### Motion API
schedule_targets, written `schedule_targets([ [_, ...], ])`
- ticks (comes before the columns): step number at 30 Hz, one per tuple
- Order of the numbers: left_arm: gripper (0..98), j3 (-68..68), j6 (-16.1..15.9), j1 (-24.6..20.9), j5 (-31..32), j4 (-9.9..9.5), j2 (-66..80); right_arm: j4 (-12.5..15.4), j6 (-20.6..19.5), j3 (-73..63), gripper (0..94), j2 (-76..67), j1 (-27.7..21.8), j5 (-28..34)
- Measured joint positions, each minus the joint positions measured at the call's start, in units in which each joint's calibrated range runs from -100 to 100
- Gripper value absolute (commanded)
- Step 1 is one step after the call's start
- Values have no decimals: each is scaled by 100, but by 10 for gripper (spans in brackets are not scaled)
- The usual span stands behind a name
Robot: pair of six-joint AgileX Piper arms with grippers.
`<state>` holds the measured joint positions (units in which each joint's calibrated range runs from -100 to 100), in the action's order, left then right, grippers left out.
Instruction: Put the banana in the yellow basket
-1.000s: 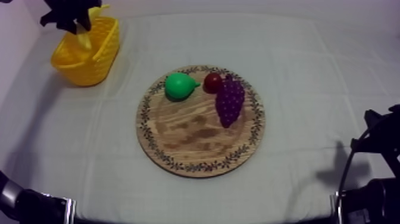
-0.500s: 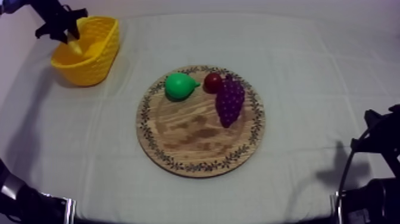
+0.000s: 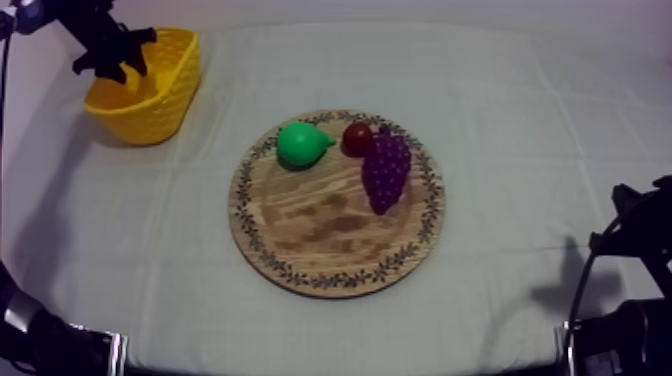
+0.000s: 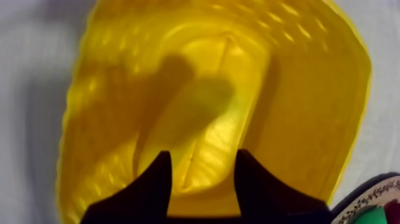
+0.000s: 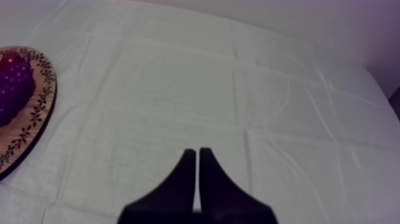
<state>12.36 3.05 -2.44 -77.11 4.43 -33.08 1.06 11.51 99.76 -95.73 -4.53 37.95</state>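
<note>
Near right, the right pincer [image 5: 197,156] rests closed and empty. Far left, the left pincer [image 4: 199,156], which gripped the banana [image 4: 196,116] a second ago, now hangs open over the yellow basket [image 3: 160,105]. The banana lies inside, so the task looks done.

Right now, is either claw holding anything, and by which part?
Nothing is held. The left claw is open over the yellow basket; the right claw is shut on nothing above the cloth.

Right end effector [image 5: 197,152] closed over cloth [image 5: 178,89] — grapes [image 5: 12,89] on board [image 5: 44,98] farther off.
</note>
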Motion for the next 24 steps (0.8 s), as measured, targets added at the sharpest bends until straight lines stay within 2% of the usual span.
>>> schedule_targets([
  [5, 325, -321, -116, 8, 166, 100, 304, 0, 0, 0, 3, 0, 0, 0],
  [10, 144, -802, -271, 8, 293, 189, 823, 0, 0, 0, 3, 0, 0, 0],
  [14, 58, -1321, -493, 1, 453, 342, 1431, 0, 0, 0, 3, 0, 0, 0],
  [18, 24, -1981, -779, 64, 735, 430, 2254, 0, -18, 0, 3, 0, 0, 0],
  [24, 14, -3302, -1011, 261, 1642, 357, 3696, 0, -1, 0, 3, 0, 0, 0],
])
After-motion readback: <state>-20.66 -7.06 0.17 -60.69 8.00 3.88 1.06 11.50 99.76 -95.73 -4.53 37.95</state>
